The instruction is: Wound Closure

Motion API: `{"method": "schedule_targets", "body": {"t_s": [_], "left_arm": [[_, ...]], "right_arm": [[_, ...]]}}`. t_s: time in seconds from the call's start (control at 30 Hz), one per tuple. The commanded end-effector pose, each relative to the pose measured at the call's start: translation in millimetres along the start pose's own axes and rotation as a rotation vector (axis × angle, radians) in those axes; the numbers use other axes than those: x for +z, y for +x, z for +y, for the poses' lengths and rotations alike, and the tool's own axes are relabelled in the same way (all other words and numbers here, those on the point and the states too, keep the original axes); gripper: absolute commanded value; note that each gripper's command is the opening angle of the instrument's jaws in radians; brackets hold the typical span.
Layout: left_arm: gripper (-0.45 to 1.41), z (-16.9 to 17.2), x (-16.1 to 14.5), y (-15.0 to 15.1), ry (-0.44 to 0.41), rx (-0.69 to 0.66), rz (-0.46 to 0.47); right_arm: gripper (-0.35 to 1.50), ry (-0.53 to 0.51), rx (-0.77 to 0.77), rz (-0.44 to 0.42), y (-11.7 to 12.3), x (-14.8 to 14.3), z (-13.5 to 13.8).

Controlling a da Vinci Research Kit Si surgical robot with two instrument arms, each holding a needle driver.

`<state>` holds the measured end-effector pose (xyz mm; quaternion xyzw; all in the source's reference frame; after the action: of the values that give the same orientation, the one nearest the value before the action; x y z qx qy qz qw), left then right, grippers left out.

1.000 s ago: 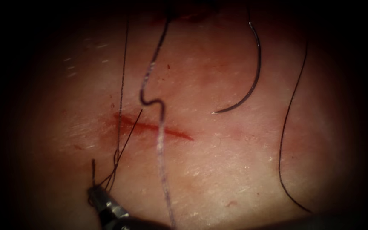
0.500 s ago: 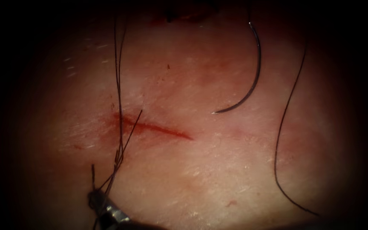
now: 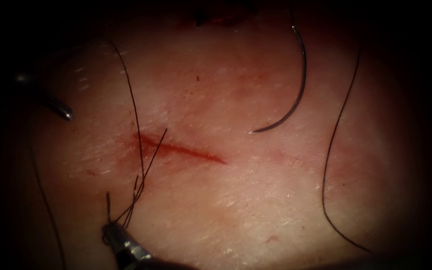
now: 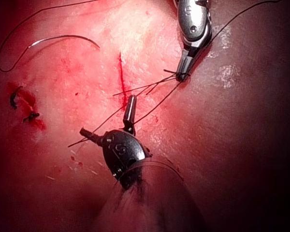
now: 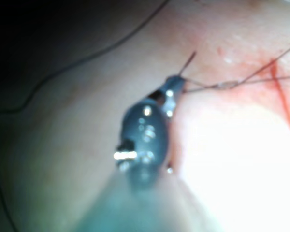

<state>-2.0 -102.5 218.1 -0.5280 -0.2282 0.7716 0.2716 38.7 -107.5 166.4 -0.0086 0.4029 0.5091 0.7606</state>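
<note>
Two tools are at work near the left end of the cut [image 3: 186,150], and only one has a hold. Your left tool [image 4: 107,115] has its jaws spread wide with nothing between them; a strand of the thread [image 3: 137,125] runs just beside its tip, so either take that strand on purpose or hold the jaws off it. Nudging it by accident would likely disturb the stitch. Your right tool [image 3: 110,229] is clenched on several strands gathered at its tip. From there they fan away across the cut's left end, and a short cut end sticks out beside the jaws. Judging by that fan, any pull is best kept gentle and in line with the strands, low along the tissue [image 3: 256,200], so they do not saw at the wound edge. Well beyond both tools, to the right of the cut, the needle [image 3: 302,85] lies loose on the surface, unheld, and I see no part of it buried. A loose run of thread [image 3: 328,165] curves past it on the far side, so allow for slack there before you trust any tension.
</note>
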Motion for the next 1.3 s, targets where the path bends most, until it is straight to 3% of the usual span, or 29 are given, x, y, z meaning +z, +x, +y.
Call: {"method": "schedule_targets", "body": {"t_s": [0.03,0.43,0.6,0.93,1.3], "left_arm": [[1.18,1.2,1.4,-1.3,0.001,0.0,-0.012],[1.08,-0.4,7.7,-4.5,-0.016,0.048,-0.101],[0.73,-2.1,10.1,-5.5,-0.097,0.113,-0.182],[0.64,-4.1,8.9,-6.0,-0.179,0.235,-0.385],[0.73,-2.9,6.5,-6.4,-0.259,0.319,-0.464]], "right_arm": [[-0.35,0.008,0.005,-0.005,-0.9,-0.2,-1.6],[-0.35,0.012,0.004,-0.005,-1.0,-0.2,-1.6],[-0.35,0.013,0.003,-0.005,-1.0,-0.3,-1.6],[-0.35,0.014,0.003,-0.005,-1.0,-0.5,-1.6],[-0.35,0.023,0.001,-0.006,-1.2,-0.4,-1.8]]}}
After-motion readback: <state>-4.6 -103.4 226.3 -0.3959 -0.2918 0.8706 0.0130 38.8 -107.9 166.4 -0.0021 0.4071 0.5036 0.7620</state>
